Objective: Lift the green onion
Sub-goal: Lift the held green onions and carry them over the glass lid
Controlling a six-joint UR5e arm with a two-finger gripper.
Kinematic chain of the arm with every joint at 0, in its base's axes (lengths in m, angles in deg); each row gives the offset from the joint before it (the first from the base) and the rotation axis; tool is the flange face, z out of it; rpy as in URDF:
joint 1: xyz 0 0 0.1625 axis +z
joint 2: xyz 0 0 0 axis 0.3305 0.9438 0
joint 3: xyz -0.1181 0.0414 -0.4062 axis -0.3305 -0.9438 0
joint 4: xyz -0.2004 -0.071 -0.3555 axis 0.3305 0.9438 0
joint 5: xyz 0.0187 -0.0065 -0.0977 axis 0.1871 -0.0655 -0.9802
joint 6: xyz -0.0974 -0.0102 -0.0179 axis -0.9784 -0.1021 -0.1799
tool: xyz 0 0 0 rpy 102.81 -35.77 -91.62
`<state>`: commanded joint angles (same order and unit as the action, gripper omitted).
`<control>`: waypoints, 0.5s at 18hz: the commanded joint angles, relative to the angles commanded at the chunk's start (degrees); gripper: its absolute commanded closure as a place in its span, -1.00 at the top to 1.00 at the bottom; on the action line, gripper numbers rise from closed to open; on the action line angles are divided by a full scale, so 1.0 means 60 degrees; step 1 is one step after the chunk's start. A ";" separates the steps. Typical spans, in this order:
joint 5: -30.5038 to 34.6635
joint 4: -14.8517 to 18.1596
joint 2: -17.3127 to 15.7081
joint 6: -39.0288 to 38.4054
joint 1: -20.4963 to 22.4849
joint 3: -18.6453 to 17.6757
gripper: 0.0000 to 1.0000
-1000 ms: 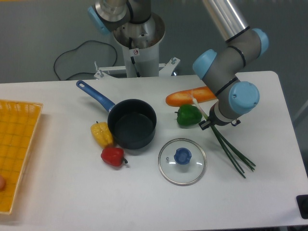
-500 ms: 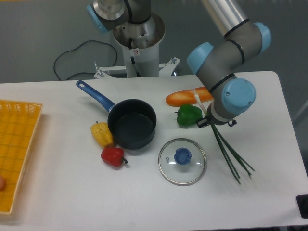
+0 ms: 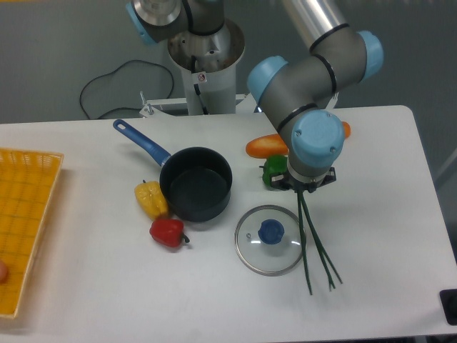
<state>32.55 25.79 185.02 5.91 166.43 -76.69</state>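
The green onion (image 3: 315,243) hangs as thin dark-green stalks from under the arm's wrist, trailing down past the right rim of the glass lid. Its whitish end is hidden behind the wrist. My gripper (image 3: 303,187) sits under the blue-capped wrist joint, right of the pot, shut on the onion's upper end; its fingers are mostly hidden by the wrist. The stalk tips reach toward the table's front right.
A dark pot (image 3: 196,183) with a blue handle stands mid-table. A glass lid (image 3: 270,239) lies in front of it. A green pepper (image 3: 273,171) and orange bread loaf (image 3: 265,146) sit behind the gripper. Yellow pepper (image 3: 151,199), red pepper (image 3: 167,231), yellow basket (image 3: 25,214) at left.
The gripper has swung left with the green onion, and the stalks now hang nearer the lid, pointing more straight down instead of slanting right.
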 joint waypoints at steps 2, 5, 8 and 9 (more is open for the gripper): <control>0.0015 -0.0015 -0.0015 0.0308 -0.0161 0.0044 -1.00; 0.0015 -0.0365 -0.0146 0.1914 -0.0380 -0.0058 -1.00; -0.0029 -0.0615 -0.0147 0.3266 -0.0629 -0.0117 -1.00; -0.0015 -0.0615 -0.0132 0.3298 -0.0732 -0.0117 -1.00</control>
<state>32.46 22.10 184.23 25.69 162.04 -77.39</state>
